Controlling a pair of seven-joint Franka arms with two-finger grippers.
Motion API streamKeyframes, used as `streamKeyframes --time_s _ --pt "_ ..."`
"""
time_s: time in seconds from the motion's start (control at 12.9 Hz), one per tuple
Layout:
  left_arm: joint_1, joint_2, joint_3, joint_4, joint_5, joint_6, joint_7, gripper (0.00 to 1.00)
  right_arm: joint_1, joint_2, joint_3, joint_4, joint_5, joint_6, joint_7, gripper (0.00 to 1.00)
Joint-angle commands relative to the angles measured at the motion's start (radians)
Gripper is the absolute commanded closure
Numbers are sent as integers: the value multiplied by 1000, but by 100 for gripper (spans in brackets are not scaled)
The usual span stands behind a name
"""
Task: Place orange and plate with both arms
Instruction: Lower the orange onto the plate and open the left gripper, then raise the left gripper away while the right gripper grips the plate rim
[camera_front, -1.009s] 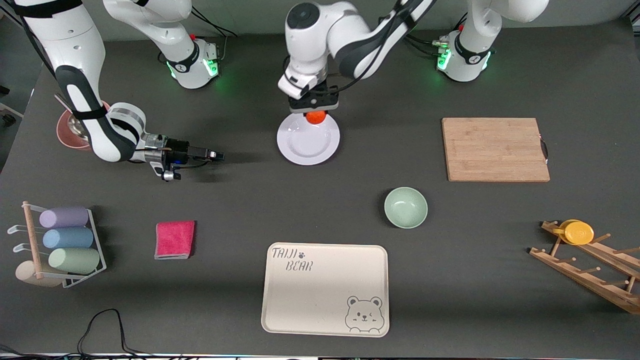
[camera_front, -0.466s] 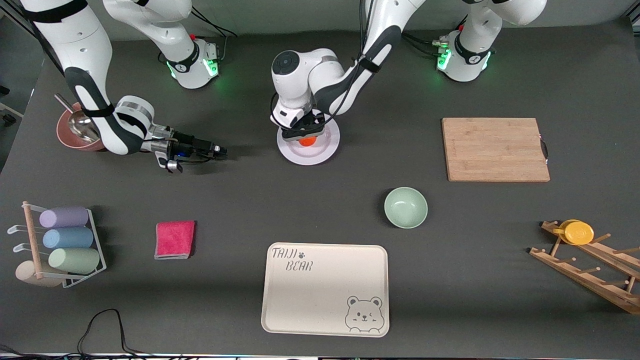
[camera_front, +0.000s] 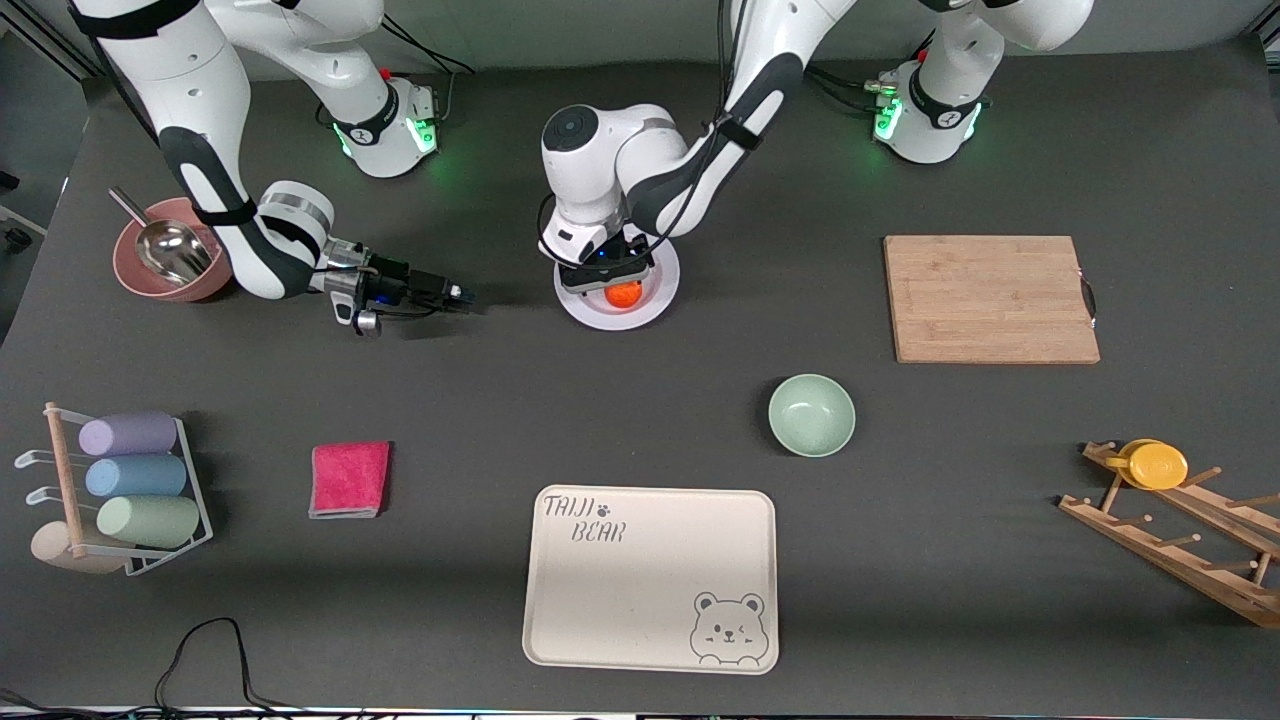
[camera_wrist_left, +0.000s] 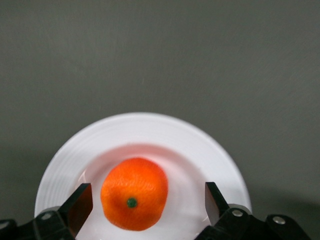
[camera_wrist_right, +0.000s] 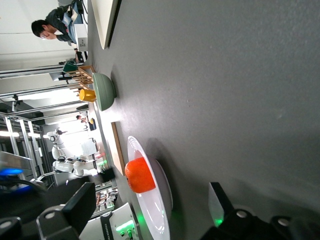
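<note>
I see small bright orange w/ dark stem dimple facing up, sitting free in centre of plate, glossy white round plate, wide rim, flat on table nr middle

Green bowl, bamboo board (handle-ended), pink cloth.

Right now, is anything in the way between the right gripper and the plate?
No. Only bare table shows between the open right gripper and the plate, which holds the orange under the open left gripper.
</note>
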Motion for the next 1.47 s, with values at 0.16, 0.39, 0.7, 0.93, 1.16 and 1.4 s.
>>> streamKeyframes --time_s 0.16,0.39,0.7,0.93,1.16,1.4 --pt "167 -260 13 -20 -46 -234 316 0 88 -68 -5 -61 103 60 -18 0" --pt "418 -426 13 -20 -179 -359 673 0 188 -59 -5 -62 218 60 -24 0" --pt "707 -635 13 -69 -206 -531 1120 0 280 -10 -4 -59 339 45 -166 0" --pt "796 -799 13 -169 -206 -607 1272 0 317 33 -4 -59 403 -21 -318 0" --pt "816 -827 76 -160 -241 -667 1362 0 352 57 -4 -56 477 -79 -389 0" --pt "821 -813 111 -166 -283 -654 1441 0 369 82 -2 -47 516 -124 -439 0"
